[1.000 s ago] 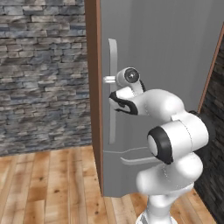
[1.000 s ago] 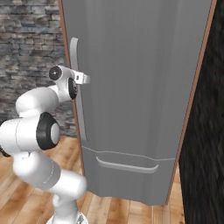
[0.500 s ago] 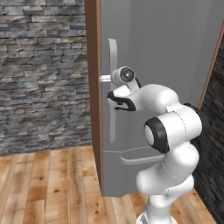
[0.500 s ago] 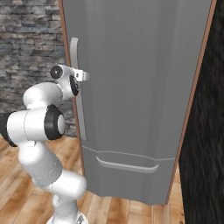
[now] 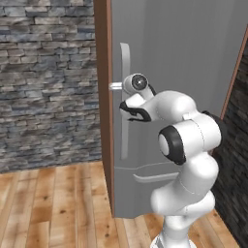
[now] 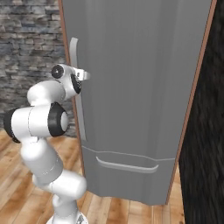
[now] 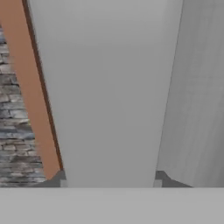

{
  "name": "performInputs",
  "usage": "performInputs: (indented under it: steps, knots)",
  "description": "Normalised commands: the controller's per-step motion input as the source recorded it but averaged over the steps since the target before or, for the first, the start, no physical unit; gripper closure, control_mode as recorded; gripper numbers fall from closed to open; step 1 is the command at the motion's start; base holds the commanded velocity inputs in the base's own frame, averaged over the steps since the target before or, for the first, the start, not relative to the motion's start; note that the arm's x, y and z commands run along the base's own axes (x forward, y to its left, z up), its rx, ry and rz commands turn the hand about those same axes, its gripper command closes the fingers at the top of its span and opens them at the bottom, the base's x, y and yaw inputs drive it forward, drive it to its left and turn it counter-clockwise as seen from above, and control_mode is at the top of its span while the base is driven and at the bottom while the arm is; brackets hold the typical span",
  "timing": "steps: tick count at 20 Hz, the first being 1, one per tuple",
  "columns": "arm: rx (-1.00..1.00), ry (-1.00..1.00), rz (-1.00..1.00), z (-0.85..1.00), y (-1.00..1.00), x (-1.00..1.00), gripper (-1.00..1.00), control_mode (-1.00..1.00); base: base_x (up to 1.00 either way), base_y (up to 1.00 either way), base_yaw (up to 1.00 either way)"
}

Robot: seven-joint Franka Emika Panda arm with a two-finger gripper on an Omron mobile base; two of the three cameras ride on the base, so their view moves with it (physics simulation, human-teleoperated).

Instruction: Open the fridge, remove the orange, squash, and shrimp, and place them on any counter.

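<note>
Reaching across the front of the fridge [image 5: 179, 58], the arm has its elbow bent low and its forearm level, with the wrist turned toward the door's left edge. The pincer [image 6: 85, 75] sits at the handle [image 5: 125, 97], a long pale upright bar near that edge. In the hand view the handle [image 7: 109, 92] runs broad between the two dark fingertips [image 7: 161, 176], which stand on either side of it; whether they press on it cannot be told. The door is flush and unopened, with a lower drawer pull [image 6: 127, 166] beneath it. A brown wooden panel [image 5: 102, 97] borders the fridge's left side, a stone wall [image 5: 48, 82] lies beyond, and open wooden floor [image 5: 53, 203] spreads to the left. No writing is readable.
</note>
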Motion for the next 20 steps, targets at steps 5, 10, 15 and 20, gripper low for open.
performInputs:
  steps: [5,10,15,20]
  knots:
    - [0.02,0.00,-0.01,-0.06,-0.02,-0.78,1.00,-1.00,0.00,0.00,0.00]
    - [0.04,0.02,0.00,-0.27,-0.52,-1.00,1.00,-1.00,0.00,0.00,0.00]
    - [0.08,0.11,0.00,-0.27,-0.96,-1.00,1.00,-1.00,0.00,0.00,0.00]
    - [0.10,0.13,0.01,-0.33,-1.00,-1.00,1.00,-1.00,0.00,0.00,0.00]
